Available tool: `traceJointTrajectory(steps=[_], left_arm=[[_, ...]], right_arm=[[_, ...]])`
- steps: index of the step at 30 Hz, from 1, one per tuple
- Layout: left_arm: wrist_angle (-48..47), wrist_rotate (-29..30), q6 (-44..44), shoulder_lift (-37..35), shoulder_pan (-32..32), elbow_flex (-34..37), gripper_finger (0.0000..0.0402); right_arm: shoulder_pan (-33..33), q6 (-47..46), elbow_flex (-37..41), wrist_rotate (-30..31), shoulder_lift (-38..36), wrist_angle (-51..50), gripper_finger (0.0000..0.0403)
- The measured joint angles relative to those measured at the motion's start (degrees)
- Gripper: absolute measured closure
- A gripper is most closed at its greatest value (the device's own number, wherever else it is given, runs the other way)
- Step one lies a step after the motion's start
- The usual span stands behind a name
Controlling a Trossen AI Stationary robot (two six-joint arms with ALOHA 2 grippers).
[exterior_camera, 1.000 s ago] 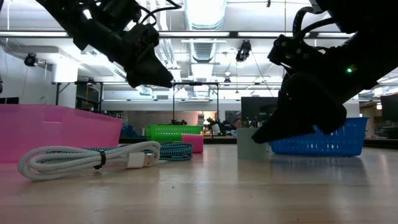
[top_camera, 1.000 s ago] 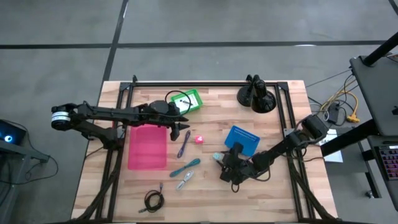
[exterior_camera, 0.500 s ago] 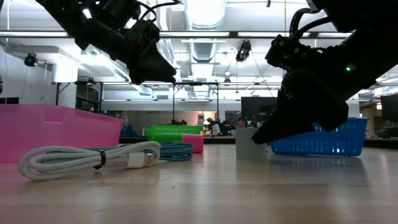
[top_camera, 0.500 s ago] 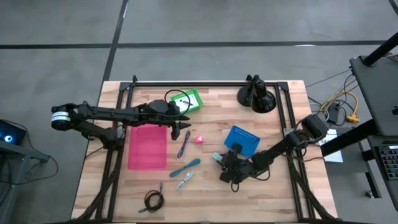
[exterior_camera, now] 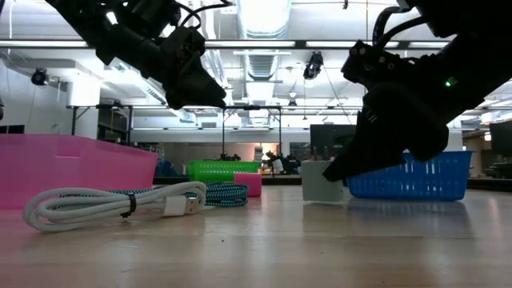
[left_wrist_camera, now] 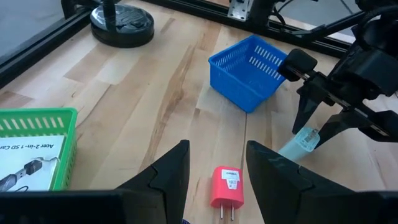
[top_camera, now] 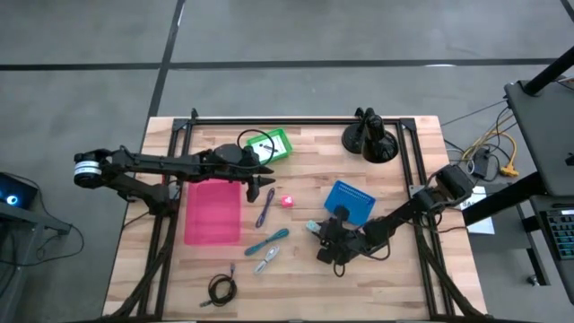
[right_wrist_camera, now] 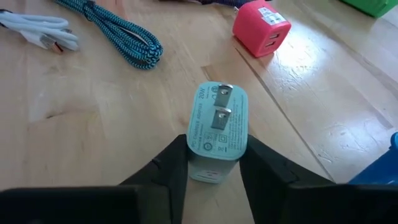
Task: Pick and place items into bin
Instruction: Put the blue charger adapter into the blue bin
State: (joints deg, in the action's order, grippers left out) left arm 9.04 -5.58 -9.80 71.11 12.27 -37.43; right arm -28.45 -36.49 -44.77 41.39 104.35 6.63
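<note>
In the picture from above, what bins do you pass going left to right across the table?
Pink bin → green bin → blue bin.

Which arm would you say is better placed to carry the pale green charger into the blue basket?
The right: its gripper already straddles the pale green charger, beside the blue basket. The left gripper hovers over the pink charger.

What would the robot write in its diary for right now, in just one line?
right gripper: shut on pale green charger near blue basket | left gripper: open above pink-red plug | pink bin: empty
</note>
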Motion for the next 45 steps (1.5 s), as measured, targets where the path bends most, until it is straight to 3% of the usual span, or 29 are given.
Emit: traceJointTrajectory(steps=[14,29,38,45], left_arm=[[-0.06,0.0,-0.02,0.0,0.0,0.3,0.026],[-0.55,0.02,-0.04,0.0,0.0,0.35,0.026],[-0.56,0.01,-0.17,0.0,-0.02,0.53,0.026],[-0.5,0.02,-0.22,0.0,-0.02,1.02,0.026]], right_arm=[[-0.08,0.49,-3.29,0.07,-0.1,-0.86,0.0298],[-1.96,4.04,-8.75,1.22,-7.74,-14.59,0.0299],[-4.81,5.43,-8.41,6.98,-14.53,-21.86,0.0299],[-7.82,0.02,-8.35,12.45,-18.45,-31.25,0.0299]])
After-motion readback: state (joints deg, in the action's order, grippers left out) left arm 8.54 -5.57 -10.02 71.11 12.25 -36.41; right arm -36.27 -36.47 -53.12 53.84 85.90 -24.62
